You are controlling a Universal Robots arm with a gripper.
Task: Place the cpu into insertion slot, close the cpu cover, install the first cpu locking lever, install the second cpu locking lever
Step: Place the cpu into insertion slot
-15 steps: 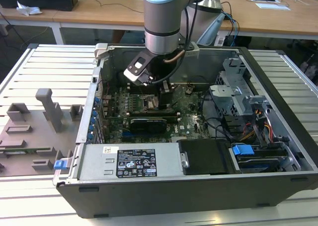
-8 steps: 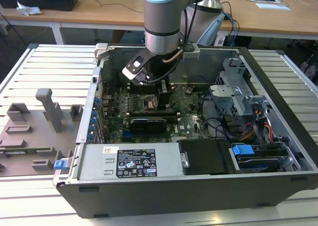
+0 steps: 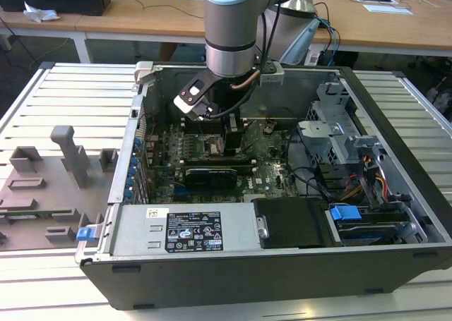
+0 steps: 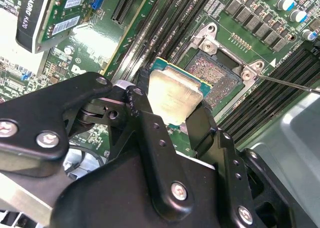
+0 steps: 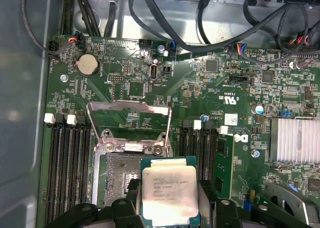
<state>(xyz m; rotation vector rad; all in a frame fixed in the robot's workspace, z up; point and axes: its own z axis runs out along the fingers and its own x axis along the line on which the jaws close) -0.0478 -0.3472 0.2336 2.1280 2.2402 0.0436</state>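
Step one in hand: hand (image 4: pixel 169 107) clamped on cpu (image 5: pixel 169 190) by its edges, hovering partly over open socket (image 5: pixel 117 175); cover (image 5: pixel 129 105) tipped up. Seating needs it squared to socket, I'd say.

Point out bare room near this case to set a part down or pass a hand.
Free: table slats on the exterior view's left, bordered by the case and the grey fixture; also slats past the case on that view's right. Crowded: the insertion slot, where the gripper holds the cpu; cables by the drive cage.
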